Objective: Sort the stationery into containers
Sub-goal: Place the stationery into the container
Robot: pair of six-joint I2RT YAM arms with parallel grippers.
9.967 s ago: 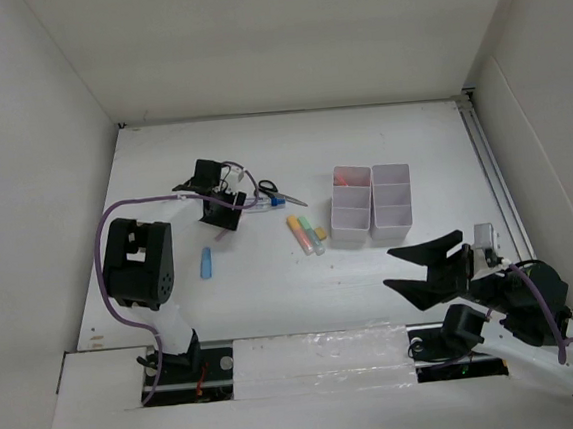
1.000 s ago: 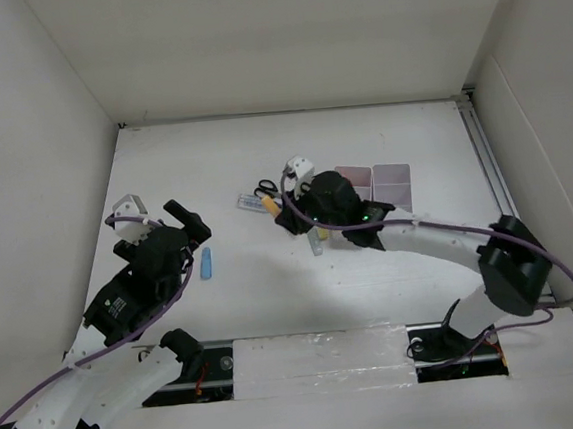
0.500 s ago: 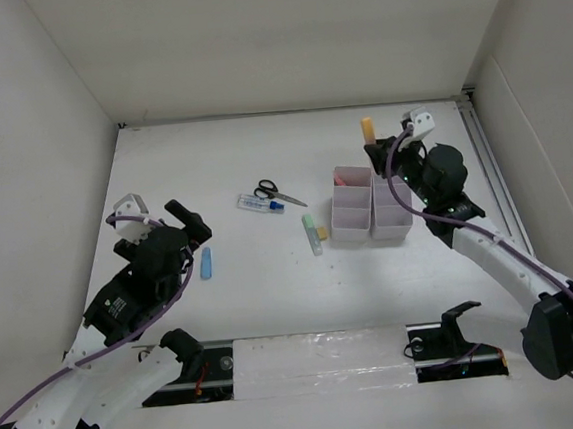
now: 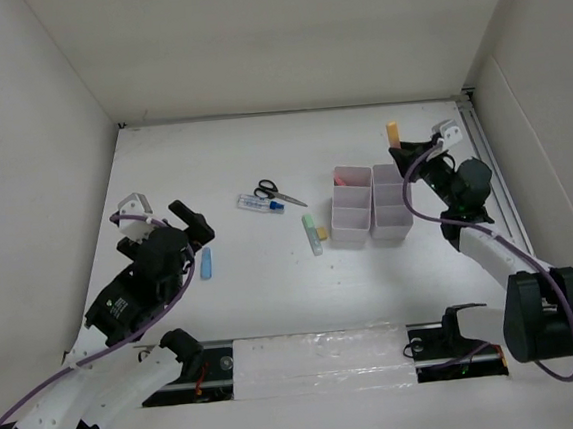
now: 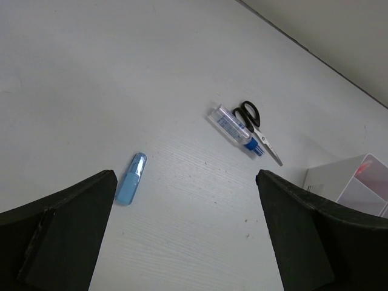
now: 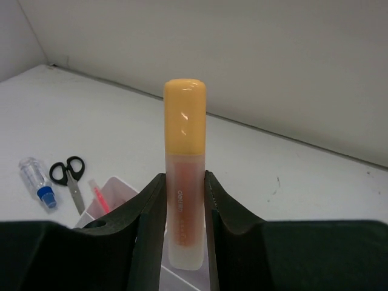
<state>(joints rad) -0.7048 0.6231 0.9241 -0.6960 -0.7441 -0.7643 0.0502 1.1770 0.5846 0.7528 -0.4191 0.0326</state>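
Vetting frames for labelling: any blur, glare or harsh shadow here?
Right wrist: orange highlighter sharp, small glint on its cap. Left wrist: light blue marker and scissors crisp, near fingers very dark. Top external: even light, faint shadows only.

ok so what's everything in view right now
table: one, white
organiser: one, white, six compartments, right of centre
pen: one, red, organiser's far-left compartment
scissors: one, black-handled, left of organiser
tube: one, white, blue cap, beside scissors
green highlighter: one, green, near organiser's near-left corner
yellow highlighter: one, yellow, next to green highlighter
marker: one, light blue, table's left
orange highlighter: one, orange, held upright
left hand: one, black, open
right hand: one, black, gripping orange highlighter
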